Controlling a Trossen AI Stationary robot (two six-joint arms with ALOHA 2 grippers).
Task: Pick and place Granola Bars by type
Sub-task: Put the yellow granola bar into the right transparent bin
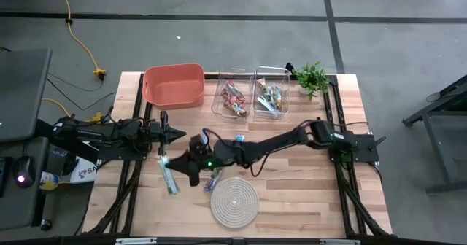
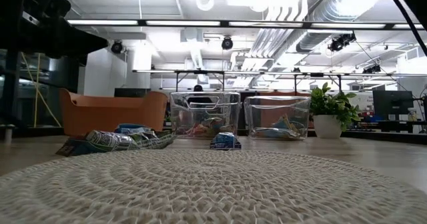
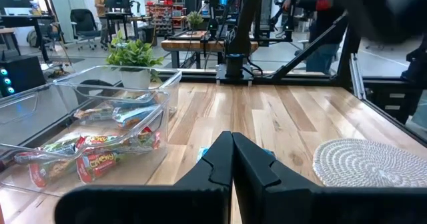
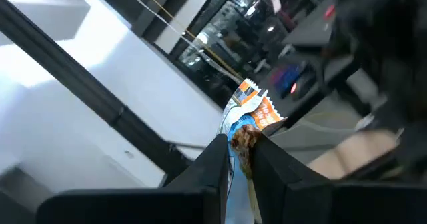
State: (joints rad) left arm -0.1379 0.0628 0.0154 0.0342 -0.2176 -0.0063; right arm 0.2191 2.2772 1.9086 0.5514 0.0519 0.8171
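Note:
My right gripper (image 1: 188, 165) reaches out over the table's middle left and is shut on a granola bar in a blue and orange wrapper (image 4: 252, 117). A greenish bar (image 1: 169, 178) and a blue bar (image 1: 214, 178) lie flat on the wood below it; the low view shows them as the crumpled greenish wrapper (image 2: 120, 139) and the blue one (image 2: 225, 141). More bars fill two clear bins (image 1: 233, 98) (image 1: 269, 98) at the far edge. My left gripper (image 1: 179, 136) waits shut at the left, touching nothing. My right gripper pinches the bar's far end between its two fingers. The fingers lie across the bar, and most of it sticks out toward the table's front. The bar is lifted clear of the table; the gripper points about level, toward the table's left.
An orange bin (image 1: 174, 84) stands at the far left and a potted plant (image 1: 312, 77) at the far right. A round coiled rope mat (image 1: 234, 200) lies near the front edge. Bare wood shows to the right of the mat.

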